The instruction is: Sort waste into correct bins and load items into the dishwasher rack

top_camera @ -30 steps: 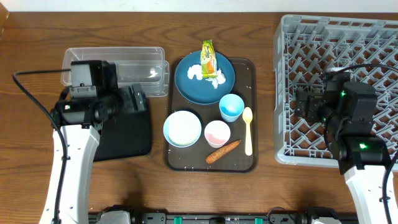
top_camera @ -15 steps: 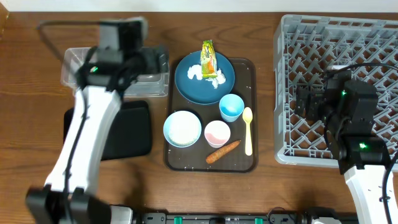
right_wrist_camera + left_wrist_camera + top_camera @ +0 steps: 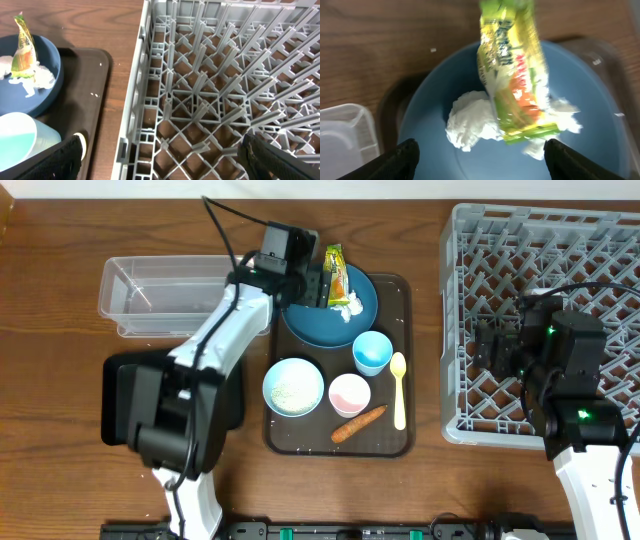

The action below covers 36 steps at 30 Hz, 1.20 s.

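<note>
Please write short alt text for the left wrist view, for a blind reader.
A green-yellow snack wrapper lies on crumpled white tissue on a dark blue plate, seen from close above. The left gripper hangs open over them, and the corner of a clear tub shows at lower left.

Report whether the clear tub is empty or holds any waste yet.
Empty, as far as shows: overhead, the clear tub has a bare bottom; the left arm covers its right end.

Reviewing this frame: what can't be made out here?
Overhead: the left arm covers much of the black tray.
Left wrist: motion blur leaves the print on the snack wrapper unreadable.
Right wrist: the light blue cup is cut off at the left edge.
</note>
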Each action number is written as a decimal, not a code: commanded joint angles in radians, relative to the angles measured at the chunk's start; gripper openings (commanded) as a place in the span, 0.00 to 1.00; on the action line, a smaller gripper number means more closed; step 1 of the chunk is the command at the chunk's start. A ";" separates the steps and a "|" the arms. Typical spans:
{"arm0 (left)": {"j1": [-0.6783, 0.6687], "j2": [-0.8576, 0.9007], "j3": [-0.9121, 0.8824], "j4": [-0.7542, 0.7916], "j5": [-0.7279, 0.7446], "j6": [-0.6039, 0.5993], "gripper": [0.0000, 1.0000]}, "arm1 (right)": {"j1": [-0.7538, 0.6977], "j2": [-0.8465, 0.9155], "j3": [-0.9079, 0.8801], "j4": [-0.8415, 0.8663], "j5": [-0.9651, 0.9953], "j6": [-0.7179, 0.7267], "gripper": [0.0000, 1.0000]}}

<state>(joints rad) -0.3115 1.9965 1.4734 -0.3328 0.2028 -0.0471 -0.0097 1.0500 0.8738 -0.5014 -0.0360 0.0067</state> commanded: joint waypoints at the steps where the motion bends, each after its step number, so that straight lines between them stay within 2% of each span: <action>1: 0.002 0.046 0.016 0.023 -0.011 0.029 0.81 | -0.010 -0.003 0.020 -0.006 0.002 -0.003 0.99; 11: 0.002 0.120 0.016 0.077 -0.014 0.033 0.73 | -0.010 -0.003 0.020 -0.011 0.003 -0.003 0.99; 15: 0.002 0.123 0.016 0.077 -0.097 0.032 0.67 | -0.010 -0.003 0.020 -0.011 0.003 -0.003 0.99; 33: -0.015 0.142 0.000 0.058 -0.092 0.032 0.65 | -0.010 -0.003 0.020 -0.008 0.003 -0.003 0.99; 36: -0.032 0.143 0.000 0.059 -0.092 0.032 0.62 | -0.010 -0.003 0.020 -0.008 0.003 -0.003 0.99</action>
<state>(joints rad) -0.3252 2.1166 1.4734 -0.2691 0.1162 -0.0250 -0.0097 1.0500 0.8742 -0.5114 -0.0360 0.0067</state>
